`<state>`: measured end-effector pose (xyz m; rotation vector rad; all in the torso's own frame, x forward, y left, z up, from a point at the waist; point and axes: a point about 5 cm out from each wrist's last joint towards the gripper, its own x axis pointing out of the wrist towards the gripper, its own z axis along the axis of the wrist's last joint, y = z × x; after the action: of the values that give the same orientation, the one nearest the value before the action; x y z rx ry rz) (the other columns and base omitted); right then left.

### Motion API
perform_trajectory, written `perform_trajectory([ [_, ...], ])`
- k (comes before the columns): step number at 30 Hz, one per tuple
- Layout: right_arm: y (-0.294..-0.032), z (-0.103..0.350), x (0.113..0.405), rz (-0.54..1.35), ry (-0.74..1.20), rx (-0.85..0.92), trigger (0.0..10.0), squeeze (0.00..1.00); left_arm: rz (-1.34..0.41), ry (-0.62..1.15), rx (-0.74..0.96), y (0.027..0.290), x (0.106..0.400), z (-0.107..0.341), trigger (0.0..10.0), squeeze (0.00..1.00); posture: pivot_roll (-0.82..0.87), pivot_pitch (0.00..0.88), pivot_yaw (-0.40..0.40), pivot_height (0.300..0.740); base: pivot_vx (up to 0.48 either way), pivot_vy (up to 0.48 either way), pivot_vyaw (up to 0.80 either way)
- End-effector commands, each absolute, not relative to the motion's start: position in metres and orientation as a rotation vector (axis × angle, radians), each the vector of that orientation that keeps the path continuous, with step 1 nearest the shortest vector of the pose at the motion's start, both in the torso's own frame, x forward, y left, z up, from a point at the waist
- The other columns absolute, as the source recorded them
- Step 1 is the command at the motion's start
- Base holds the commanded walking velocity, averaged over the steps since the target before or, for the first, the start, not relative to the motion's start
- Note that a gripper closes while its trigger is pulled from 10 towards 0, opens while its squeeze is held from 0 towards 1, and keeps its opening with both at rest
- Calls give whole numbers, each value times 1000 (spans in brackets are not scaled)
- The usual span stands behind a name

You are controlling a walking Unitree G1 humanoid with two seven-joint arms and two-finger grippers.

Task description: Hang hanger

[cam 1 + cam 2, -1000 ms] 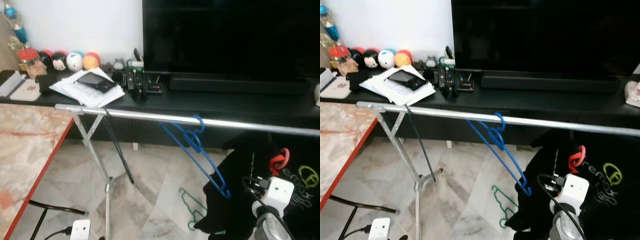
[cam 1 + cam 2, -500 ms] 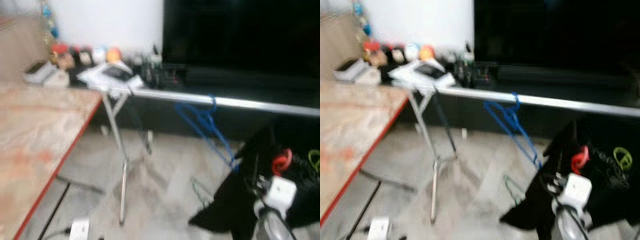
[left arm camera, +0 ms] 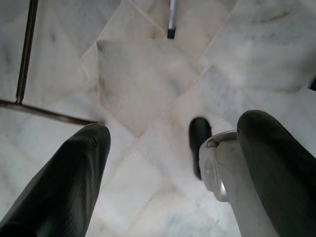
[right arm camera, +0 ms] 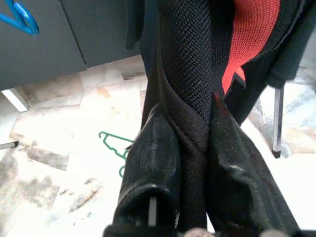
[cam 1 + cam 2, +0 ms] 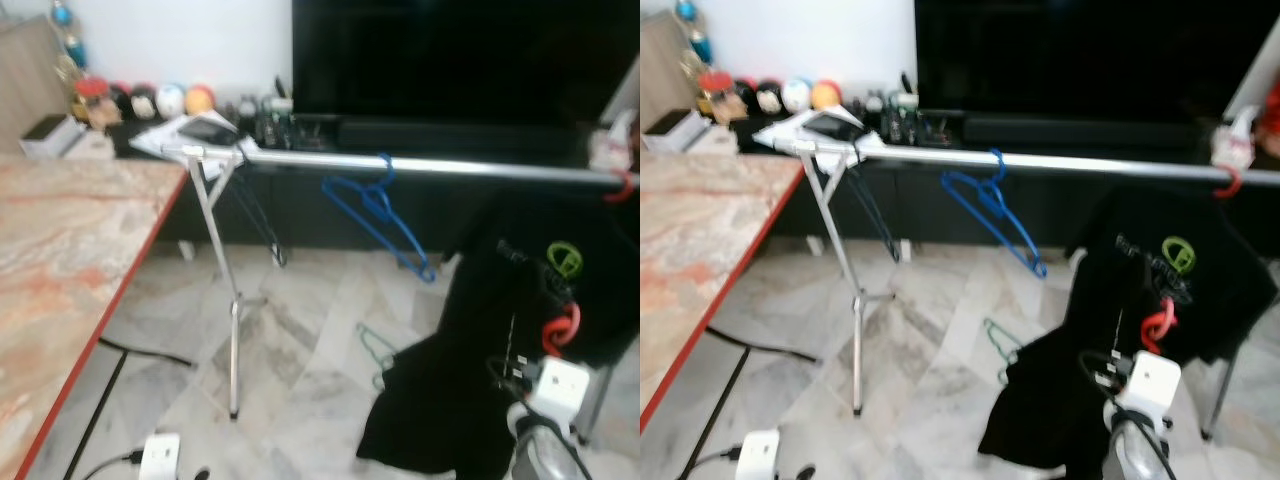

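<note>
A silver rail on a folding stand crosses in front of the TV console. A blue hanger hangs from it by its hook. A red hook sits on the rail's far right, above a black shirt with a green logo. A second red hanger hook pokes out of the black garment by my right wrist. My right gripper is shut on twisted black fabric of that garment. A green hanger lies on the floor. My left gripper hangs open over marble floor.
A marble-topped table with a red edge fills the left. The stand's legs reach the floor ahead. A white camera and its cable sit on my left wrist. A big TV stands on the cluttered console.
The camera has pulled back and steadied, so more floor and the rail's right end with the red hook now show. The right gripper still holds the black garment.
</note>
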<state>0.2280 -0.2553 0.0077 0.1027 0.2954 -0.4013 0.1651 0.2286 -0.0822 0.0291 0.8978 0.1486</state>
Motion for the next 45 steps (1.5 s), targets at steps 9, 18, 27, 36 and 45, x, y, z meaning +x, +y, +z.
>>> perform_trajectory([
  [9,-261,7,229,-404,285,91,10000,0,143,926,21,226,159,-86,10000,0,-71,34,-18,740,-310,0,0],
  [18,-257,7,229,-393,285,89,10000,0,140,927,22,226,159,-86,10000,0,-71,34,-18,740,-311,0,0],
  [27,-253,13,226,-384,267,85,10000,0,137,925,24,226,159,-86,10000,0,-69,39,-20,740,-157,0,0],
  [36,-264,10,217,-379,287,83,10000,0,133,925,26,225,159,-86,10000,0,-69,41,-22,740,0,0,0],
  [45,-271,1,212,-365,340,64,10000,0,133,927,23,225,159,-86,10000,0,-68,38,-23,740,0,0,0],
])
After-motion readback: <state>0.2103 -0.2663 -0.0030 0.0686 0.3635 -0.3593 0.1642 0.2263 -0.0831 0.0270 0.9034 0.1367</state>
